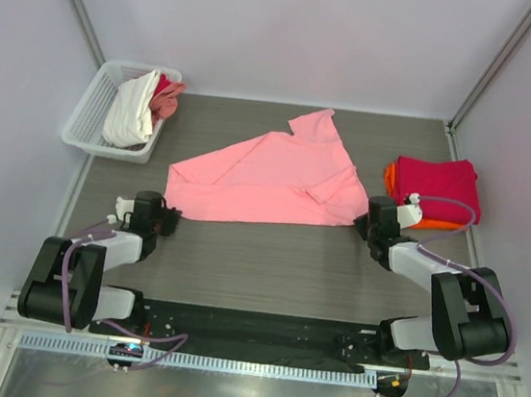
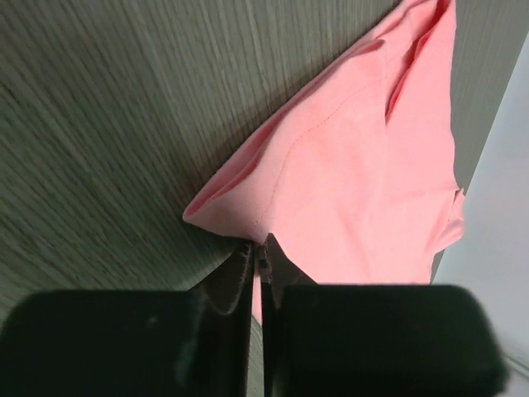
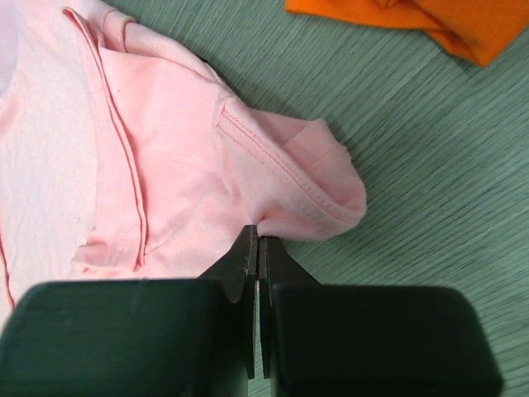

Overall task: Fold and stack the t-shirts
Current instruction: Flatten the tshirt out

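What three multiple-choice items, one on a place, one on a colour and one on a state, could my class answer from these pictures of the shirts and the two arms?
1. Where on the table does the white basket stand?
A) near right corner
B) between the arms
C) far left corner

2. What colour is the shirt under the crimson shirt at the right?
A) orange
B) blue
C) green

3. How do the left gripper and right gripper stand?
A) both wide open
B) both shut on the salmon-pink t-shirt
C) both shut on nothing

Key:
1 C: the top view shows it by the far left wall.
2 A: the orange shirt peeks out beneath it.
3 B: each wrist view shows pink cloth pinched between closed fingers.
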Tool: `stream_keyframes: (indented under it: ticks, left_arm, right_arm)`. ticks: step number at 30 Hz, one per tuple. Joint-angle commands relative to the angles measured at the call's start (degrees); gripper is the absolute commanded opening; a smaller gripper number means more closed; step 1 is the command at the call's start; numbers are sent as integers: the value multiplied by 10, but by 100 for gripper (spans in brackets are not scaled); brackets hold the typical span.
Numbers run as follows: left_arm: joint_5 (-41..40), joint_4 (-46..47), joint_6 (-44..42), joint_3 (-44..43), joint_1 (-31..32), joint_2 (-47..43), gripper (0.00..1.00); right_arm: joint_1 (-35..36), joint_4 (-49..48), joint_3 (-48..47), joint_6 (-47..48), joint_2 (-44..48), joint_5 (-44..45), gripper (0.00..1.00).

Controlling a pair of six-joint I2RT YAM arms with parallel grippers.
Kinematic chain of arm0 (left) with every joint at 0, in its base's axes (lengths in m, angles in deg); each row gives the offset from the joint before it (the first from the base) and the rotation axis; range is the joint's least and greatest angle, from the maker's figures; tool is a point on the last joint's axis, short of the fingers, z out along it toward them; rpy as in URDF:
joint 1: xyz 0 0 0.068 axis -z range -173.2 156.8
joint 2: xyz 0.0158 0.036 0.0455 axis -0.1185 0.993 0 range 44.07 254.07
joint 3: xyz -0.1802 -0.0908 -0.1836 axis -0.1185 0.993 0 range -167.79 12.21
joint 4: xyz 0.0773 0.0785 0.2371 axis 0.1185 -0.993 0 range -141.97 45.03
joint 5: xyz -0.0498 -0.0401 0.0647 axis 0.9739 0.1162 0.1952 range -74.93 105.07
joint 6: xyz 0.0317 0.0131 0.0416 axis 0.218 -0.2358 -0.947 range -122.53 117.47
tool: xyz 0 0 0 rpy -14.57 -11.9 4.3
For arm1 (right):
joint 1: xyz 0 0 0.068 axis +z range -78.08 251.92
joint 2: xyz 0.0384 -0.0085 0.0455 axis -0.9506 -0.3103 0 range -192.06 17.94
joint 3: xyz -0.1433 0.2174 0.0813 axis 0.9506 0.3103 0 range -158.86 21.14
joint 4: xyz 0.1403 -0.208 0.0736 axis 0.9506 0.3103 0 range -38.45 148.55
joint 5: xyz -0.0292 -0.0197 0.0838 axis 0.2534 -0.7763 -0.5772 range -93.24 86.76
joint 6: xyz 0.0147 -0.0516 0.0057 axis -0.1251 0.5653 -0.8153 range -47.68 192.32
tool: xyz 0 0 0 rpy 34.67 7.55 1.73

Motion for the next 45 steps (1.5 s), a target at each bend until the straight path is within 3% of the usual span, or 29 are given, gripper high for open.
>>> stream_keyframes:
  ticks: [1,8,14,17,23,26,28,36,40,45]
  left_arm:
    - [-30,-44,-3,5,2,7,0]
    - [-51,-154,-25,-39,2,-30,0]
    - [-40,-231,-47,-111,1,-12,0]
    - [-21,-264,-51,-188,-7,30,0]
    - [-1,-410,-108,-470,-40,56,0]
    - [-21,-480,-139,-564,-40,51,0]
    - [-22,-491,-144,-555,-40,35,0]
    - [8,-499,-174,-427,-44,-68,0]
    - [8,-531,-187,-423,-44,-127,0]
    - [19,-562,-192,-465,-45,-138,0]
  right_arm:
    - [4,-16,1,3,19,35,1]
    - [14,17,-10,-7,22,62,1]
    - [27,86,-84,-14,-16,101,1]
    - [26,134,-199,-6,-50,113,1]
    - [16,224,-481,60,-60,109,1]
    - [15,254,-546,76,-46,112,1]
    - [15,264,-539,73,-27,109,1]
    - [11,266,-360,56,110,110,1]
    - [11,281,-319,66,195,118,1]
    - [11,320,-345,79,230,123,1]
